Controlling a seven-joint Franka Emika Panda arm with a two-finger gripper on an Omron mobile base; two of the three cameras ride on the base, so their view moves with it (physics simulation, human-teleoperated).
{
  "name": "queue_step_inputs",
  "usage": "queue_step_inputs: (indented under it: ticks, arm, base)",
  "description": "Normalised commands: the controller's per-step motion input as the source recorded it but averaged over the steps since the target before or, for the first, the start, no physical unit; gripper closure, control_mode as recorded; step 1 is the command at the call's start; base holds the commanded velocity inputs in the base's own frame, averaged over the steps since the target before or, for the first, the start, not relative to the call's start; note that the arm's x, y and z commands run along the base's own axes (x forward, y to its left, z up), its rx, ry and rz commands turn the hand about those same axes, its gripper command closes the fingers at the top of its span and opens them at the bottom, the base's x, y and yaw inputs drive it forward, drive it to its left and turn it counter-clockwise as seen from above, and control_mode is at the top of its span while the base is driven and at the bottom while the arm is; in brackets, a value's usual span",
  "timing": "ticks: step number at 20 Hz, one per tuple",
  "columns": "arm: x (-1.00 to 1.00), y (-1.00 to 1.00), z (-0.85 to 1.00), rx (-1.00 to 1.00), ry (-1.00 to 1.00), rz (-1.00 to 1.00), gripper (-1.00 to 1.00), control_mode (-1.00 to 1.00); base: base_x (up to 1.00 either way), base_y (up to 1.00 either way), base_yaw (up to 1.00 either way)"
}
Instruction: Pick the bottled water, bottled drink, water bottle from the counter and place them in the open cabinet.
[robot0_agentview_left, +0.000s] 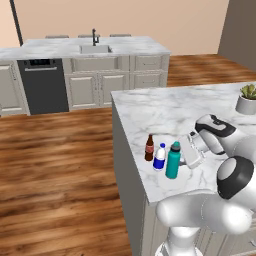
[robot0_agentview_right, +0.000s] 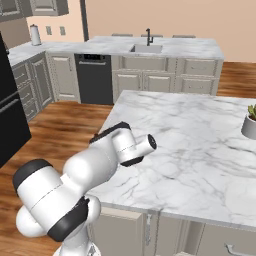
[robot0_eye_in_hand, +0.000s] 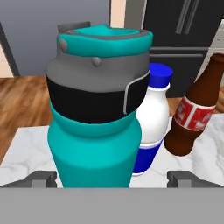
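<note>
You have three bottles standing upright in a tight row near the left edge of the marble counter (robot0_agentview_left: 165, 107), toward its near end. The water bottle (robot0_agentview_left: 173, 160) is the nearest of them: a tall opaque teal flask with a grey shoulder, a black band and a teal-rimmed lid. In the hand view it stands close and upright in front of you. Just beside it stands the bottled water (robot0_agentview_left: 160, 157), a short bottle with a blue label band and a blue cap as it shows here, its body pale. Farthest along is the bottled drink (robot0_agentview_left: 149, 148), slim and dark brown with a red label.

Your gripper (robot0_agentview_left: 192, 152) sits level with the flask on its right side, fingers (robot0_eye_in_hand: 41, 178) spread to their widest and gripping nothing; the two tips straddle the body of the flask in the hand view, and you cannot tell whether they touch it.

For room: the counter's left edge drops to wood floor (robot0_agentview_left: 60, 165) just past the bottles, so there is little slab on that side. To the right the marble runs wide and bare up to a potted plant (robot0_agentview_left: 247, 98) in a grey pot at the far right. Across the floor stands a second marble top with a sink (robot0_agentview_left: 95, 48) and a dark dishwasher (robot0_agentview_left: 43, 86) below it.
</note>
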Motion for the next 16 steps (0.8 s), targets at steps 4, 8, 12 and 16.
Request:
queue_step_inputs:
  ticks: [4,8,12,16]
  arm:
    - [0.00,0.14,0.00,0.00,0.00,0.02,-1.00,-1.00]
    - [-0.01,0.07,0.00,0.00,0.00,0.03,-1.00,-1.00]
    - [-0.01,0.01,-0.01,0.00,0.00,0.04,-1.00,-1.00]
    - [-0.01,0.00,-0.01,0.00,0.00,0.05,1.00,-1.00]
  base:
    - [0.00,0.00,0.00]
    - [0.00,0.00,0.00]
    - [0.00,0.00,0.00]
    - [0.00,0.00,0.00]
